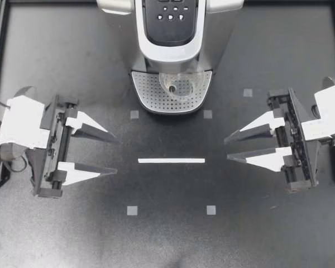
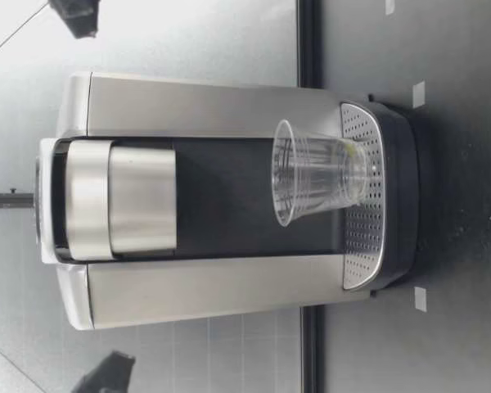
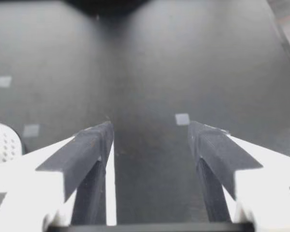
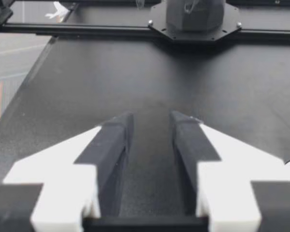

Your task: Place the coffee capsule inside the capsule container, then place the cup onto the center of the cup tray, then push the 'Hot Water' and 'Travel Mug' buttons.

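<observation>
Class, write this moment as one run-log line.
cup: upright on tray | left gripper: jaws open, empty | right gripper: jaws open, empty

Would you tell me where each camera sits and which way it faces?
Top view: above the table, looking straight down on coffee machine, cup and cup tray; my left gripper and right gripper show, both open.
Low view: at table height, facing the machine's front; the tips of both grippers show at the edges.
Left wrist view: on my left wrist, looking along its fingers over the table.
Right wrist view: likewise, on my right wrist.
Shared: top and low both show the cup on the tray.
</observation>
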Tool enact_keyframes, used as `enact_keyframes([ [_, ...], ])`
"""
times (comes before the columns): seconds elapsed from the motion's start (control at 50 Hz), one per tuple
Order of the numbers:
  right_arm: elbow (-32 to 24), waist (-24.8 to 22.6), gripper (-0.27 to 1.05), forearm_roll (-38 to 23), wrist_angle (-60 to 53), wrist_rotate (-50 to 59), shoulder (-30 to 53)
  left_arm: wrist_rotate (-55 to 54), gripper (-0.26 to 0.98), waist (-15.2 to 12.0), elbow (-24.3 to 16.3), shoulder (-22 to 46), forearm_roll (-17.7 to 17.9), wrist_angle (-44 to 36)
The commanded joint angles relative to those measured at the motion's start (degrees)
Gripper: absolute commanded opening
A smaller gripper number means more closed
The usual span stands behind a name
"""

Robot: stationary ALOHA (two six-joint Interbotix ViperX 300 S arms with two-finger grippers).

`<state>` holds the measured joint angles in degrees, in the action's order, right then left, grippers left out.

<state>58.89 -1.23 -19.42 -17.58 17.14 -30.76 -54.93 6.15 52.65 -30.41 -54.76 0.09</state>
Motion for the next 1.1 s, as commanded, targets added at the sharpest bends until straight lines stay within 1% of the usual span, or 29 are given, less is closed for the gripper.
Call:
enact_keyframes([
  [0.0, -0.3, -0.4, 0.43, 0.3, -0.6, 0.0, -0.4, 0.1, 0.53, 0.0, -1.4, -0.4, -0.1, -0.3],
  [0.42, 1.8, -0.4, 0.43, 0.3, -5.3, -0.5, -0.9, 0.4, 0.53, 0.0, -0.5, 0.1, -0.1, -1.5],
  [0.58, 2.1, -0.4, 0.43, 0.3, -5.5, -0.4, -0.8, 0.4, 0.53, 0.0, 0.1, 0.7, -0.1, -2.3],
  [1.08, 2.3, -0.4, 0.43, 0.3, -5.7, -0.2, -1.1, 0.4, 0.53, 0.0, 0.1, 0.8, -0.1, -2.7],
])
